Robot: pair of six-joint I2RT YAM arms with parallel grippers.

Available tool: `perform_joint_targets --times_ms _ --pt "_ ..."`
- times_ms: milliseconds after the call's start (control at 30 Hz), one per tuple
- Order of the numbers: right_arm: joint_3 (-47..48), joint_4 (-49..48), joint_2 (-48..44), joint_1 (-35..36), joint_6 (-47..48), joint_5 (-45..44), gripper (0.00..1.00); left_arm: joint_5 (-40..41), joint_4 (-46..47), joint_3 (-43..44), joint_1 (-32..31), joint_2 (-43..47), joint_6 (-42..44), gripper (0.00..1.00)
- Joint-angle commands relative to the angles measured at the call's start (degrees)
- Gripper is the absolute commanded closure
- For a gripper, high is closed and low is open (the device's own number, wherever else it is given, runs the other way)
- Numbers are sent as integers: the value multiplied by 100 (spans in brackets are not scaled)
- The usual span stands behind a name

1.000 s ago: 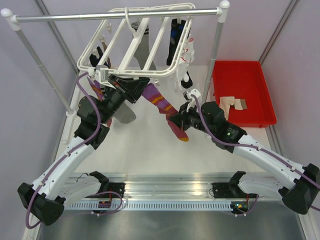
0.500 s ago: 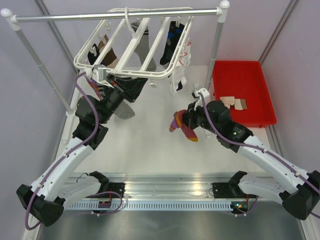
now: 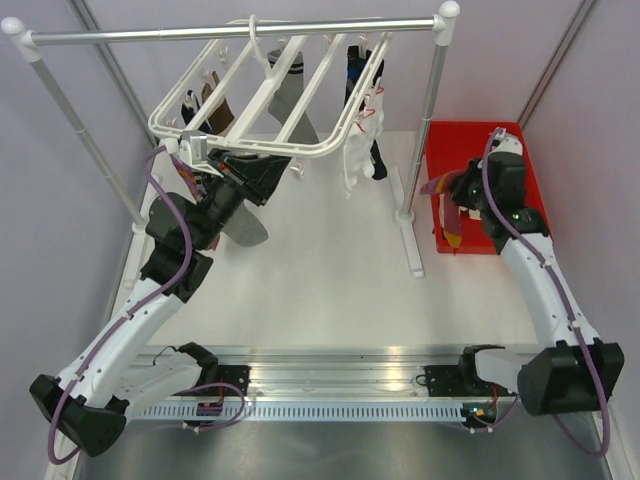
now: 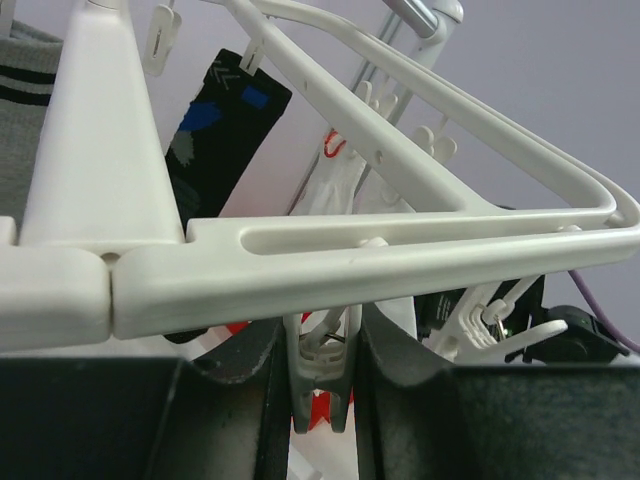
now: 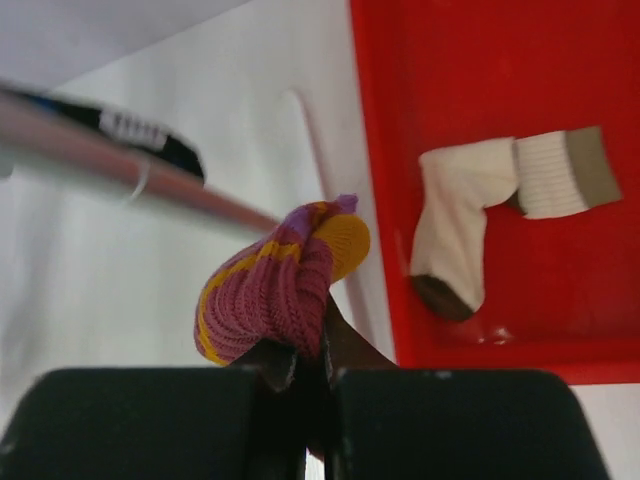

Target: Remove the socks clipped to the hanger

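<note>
The white hanger (image 3: 262, 150) hangs from the rail with several socks clipped to it: a black-and-blue one (image 3: 352, 75), a white one (image 3: 358, 160) and a grey one (image 3: 285, 90). My left gripper (image 3: 283, 170) is under the hanger's front bar (image 4: 380, 262), shut on a white clip (image 4: 322, 375) that holds no sock. The black-and-blue sock (image 4: 215, 150) hangs behind it. My right gripper (image 3: 452, 190) is over the left edge of the red tray (image 3: 535, 215), shut on a maroon sock with orange stripes (image 5: 270, 295) that dangles below it (image 3: 450, 225).
The silver rail (image 3: 230, 30) stands on slanted posts; its right post (image 3: 425, 130) and foot (image 3: 410, 235) lie between the hanger and the tray. A cream-and-brown sock (image 5: 455, 240) lies in the tray (image 5: 480, 80). A grey sock (image 3: 245, 228) hangs below my left arm.
My right arm has swung right with the maroon sock, from the table's middle to the tray's left edge. The hanger has swung back a little. My left gripper stays on the clip.
</note>
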State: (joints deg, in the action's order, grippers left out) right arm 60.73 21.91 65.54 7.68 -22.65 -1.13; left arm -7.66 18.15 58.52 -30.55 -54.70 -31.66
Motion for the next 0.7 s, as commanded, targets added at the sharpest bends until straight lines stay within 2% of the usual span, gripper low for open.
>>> perform_joint_targets --times_ms 0,100,167,200,233,267,400,500,567,633,667 --pt "623 -108 650 -906 -274 321 99 89 -75 212 22 47 11 98" --pt "905 -407 1221 -1365 -424 359 95 90 -128 230 22 47 37 98" --pt "1247 -477 1566 -1427 -372 236 73 10 -171 256 22 38 46 98" --pt "1361 -477 1872 -1427 -345 192 56 10 -180 248 22 47 28 98" --pt "1537 -495 1988 -1427 -327 296 30 2 -189 247 22 47 28 98" --pt "1608 -512 2076 -1427 -310 419 25 1 -207 265 14 56 28 98" --pt "1197 -1126 1684 -1279 -327 903 15 10 -268 274 13 56 37 98" --pt "330 -1662 1044 -919 -275 1131 12 37 -330 317 13 56 55 98" --pt "-112 -2155 403 -366 -169 1124 10 89 -356 344 13 47 46 98" --pt "-885 -3075 -4 108 -143 1342 10 133 -383 353 5 38 37 98" --pt "-1157 -3418 -328 702 -169 1352 10 151 -391 362 5 21 20 98"
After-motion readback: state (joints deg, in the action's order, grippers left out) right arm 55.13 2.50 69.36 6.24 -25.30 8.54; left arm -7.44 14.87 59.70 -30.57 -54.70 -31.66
